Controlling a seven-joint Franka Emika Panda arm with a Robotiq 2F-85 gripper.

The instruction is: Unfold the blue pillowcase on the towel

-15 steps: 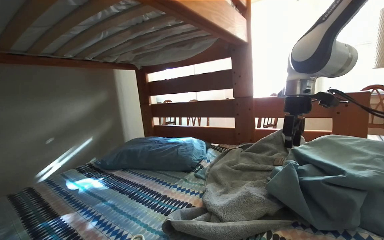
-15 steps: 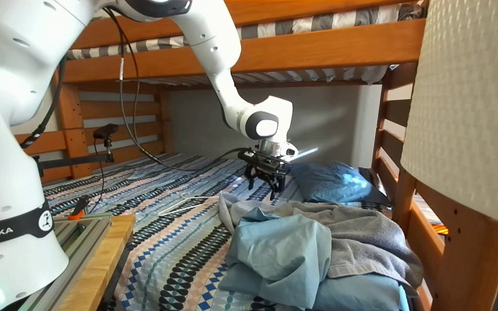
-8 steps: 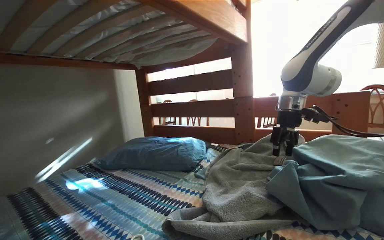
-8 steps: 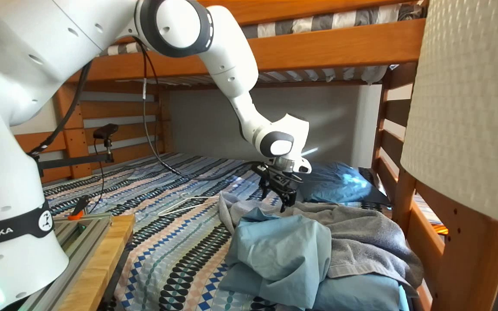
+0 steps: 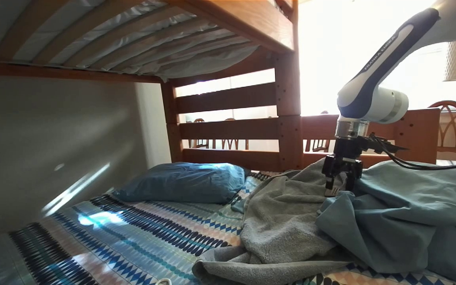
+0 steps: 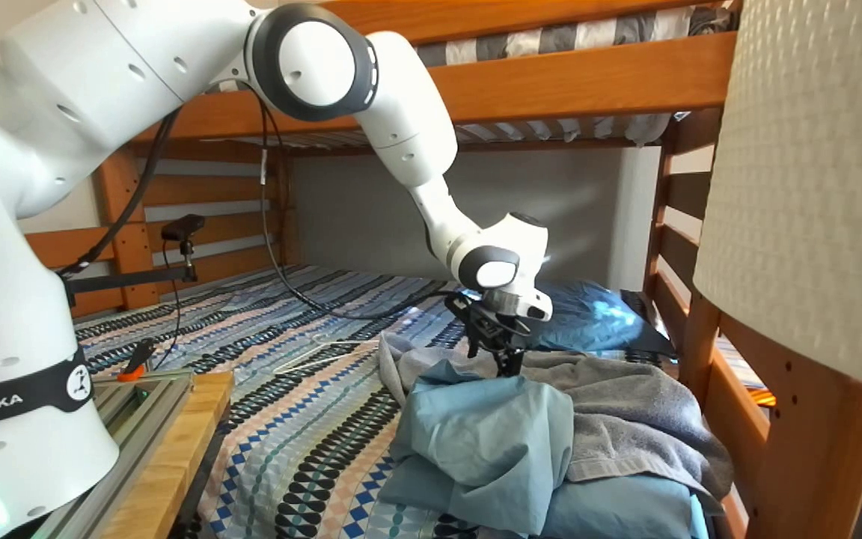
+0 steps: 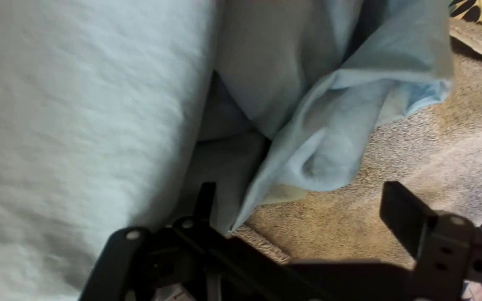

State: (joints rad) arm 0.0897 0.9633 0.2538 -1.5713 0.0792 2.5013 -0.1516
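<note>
in an exterior view the pillowcase (image 5: 410, 221) lies rumpled at lower right, partly over the towel (image 5: 287, 221), with the pillow (image 5: 184, 184) left of centre; in the wrist view the fingers (image 7: 404, 217) stand wide apart at lower middle and lower right, holding nothing, a fold of the pillowcase showing between them

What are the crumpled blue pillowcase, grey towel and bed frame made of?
Blue pillowcase: probably matte cotton or blend; thin, softly creased.
Grey towel: likely cotton terry, dull; surface looks fuzzy.
Bed frame: wood, apparently varnished; grain and sheen show.
</note>
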